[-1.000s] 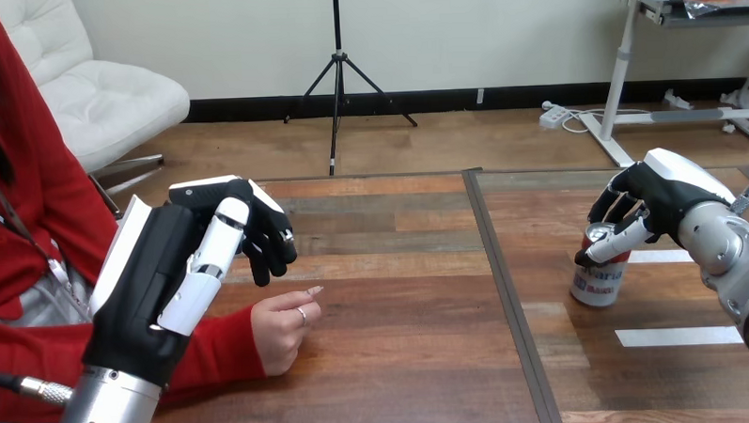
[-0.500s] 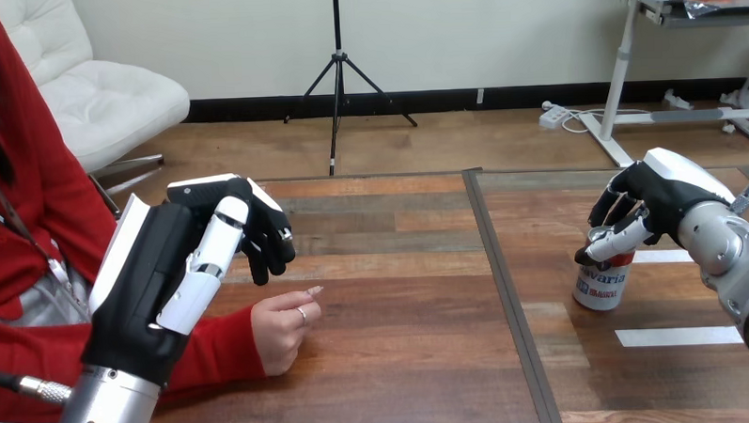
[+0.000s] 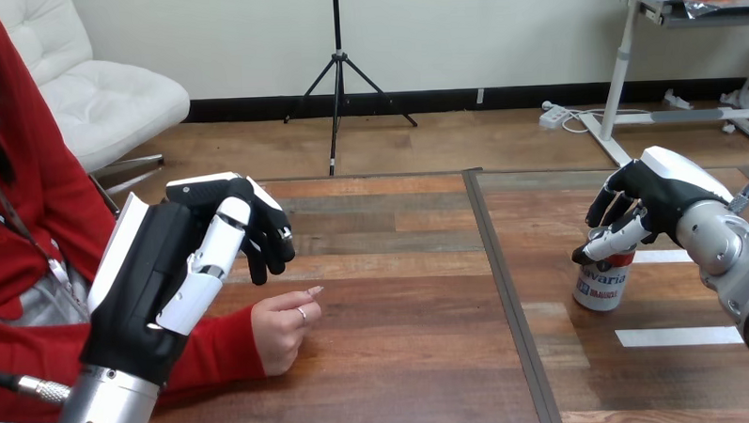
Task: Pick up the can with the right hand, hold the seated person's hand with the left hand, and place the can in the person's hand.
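A white and red can (image 3: 604, 283) stands upright on the table at the right. My right hand (image 3: 657, 197) comes over its top from the right, with the thumb across the front of the rim and the fingers curled behind it. At the left, my left hand (image 3: 156, 266) hangs above the table, its fingers relaxed and bent down, holding nothing. The person's hand (image 3: 281, 328), in a red sleeve, rests loosely curled on the table just below and to the right of my left hand, apart from it.
A dark seam (image 3: 505, 292) runs down the wooden table between the two halves. Two white tape strips (image 3: 676, 335) lie on the right half, near the can.
The can has turned and shifted slightly under my right hand, and the thumb has settled against its rim. My left hand and the person's hand have stayed put.
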### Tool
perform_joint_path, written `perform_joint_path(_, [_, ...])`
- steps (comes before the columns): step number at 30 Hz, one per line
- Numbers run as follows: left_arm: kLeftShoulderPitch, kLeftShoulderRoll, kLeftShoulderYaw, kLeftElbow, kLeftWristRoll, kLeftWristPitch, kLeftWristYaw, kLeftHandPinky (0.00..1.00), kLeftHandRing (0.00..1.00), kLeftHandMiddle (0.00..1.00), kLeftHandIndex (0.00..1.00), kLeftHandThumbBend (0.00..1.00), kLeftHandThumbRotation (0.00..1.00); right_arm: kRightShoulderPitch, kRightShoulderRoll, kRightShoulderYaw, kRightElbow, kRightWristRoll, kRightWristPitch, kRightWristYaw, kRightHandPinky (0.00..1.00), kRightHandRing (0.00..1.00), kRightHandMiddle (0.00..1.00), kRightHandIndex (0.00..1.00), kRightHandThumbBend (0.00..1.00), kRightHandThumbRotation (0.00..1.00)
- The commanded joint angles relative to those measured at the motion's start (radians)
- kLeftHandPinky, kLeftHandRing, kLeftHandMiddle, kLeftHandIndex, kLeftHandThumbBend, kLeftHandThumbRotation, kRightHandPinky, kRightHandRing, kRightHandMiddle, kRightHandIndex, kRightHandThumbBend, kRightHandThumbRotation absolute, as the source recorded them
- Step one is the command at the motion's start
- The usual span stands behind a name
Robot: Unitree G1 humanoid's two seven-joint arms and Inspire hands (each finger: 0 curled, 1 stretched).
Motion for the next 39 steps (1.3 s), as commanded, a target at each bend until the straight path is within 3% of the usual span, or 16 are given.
perform_joint_path(1, [-0.045, 0.014, 0.02, -0.024, -0.004, -0.021, 0.01, 0.2, 0.32, 0.36, 0.34, 0.0, 0.77, -0.04, -0.028, 0.006, -0.02, -0.004, -0.03, -0.014, 0.48, 0.51, 0.53, 0.49, 0.79, 0.0])
perform_joint_path(13, [-0.049, 0.01, 0.027, -0.014, -0.004, -0.046, 0.019, 0.22, 0.35, 0.39, 0.37, 0.0, 0.64, -0.045, -0.035, 0.003, -0.026, -0.003, -0.043, -0.009, 0.46, 0.49, 0.52, 0.48, 0.81, 0.0])
perform_joint_path(23, [-0.05, 0.014, 0.028, -0.015, -0.002, -0.048, 0.016, 0.22, 0.36, 0.39, 0.38, 0.0, 0.62, -0.052, -0.039, 0.004, -0.031, -0.003, -0.034, 0.016, 0.47, 0.51, 0.52, 0.47, 0.82, 0.0])
perform_joint_path(29, [-0.05, 0.015, 0.027, -0.021, 0.01, -0.044, 0.019, 0.22, 0.36, 0.39, 0.38, 0.0, 0.61, -0.051, -0.043, 0.012, -0.031, -0.011, -0.032, 0.033, 0.55, 0.58, 0.59, 0.51, 0.86, 0.01])
perform_joint_path(39, [-0.045, 0.012, 0.029, -0.032, 0.021, -0.032, 0.027, 0.22, 0.36, 0.39, 0.37, 0.0, 0.6, -0.052, -0.048, 0.029, -0.031, -0.026, -0.018, 0.056, 0.57, 0.6, 0.62, 0.57, 0.92, 0.1])
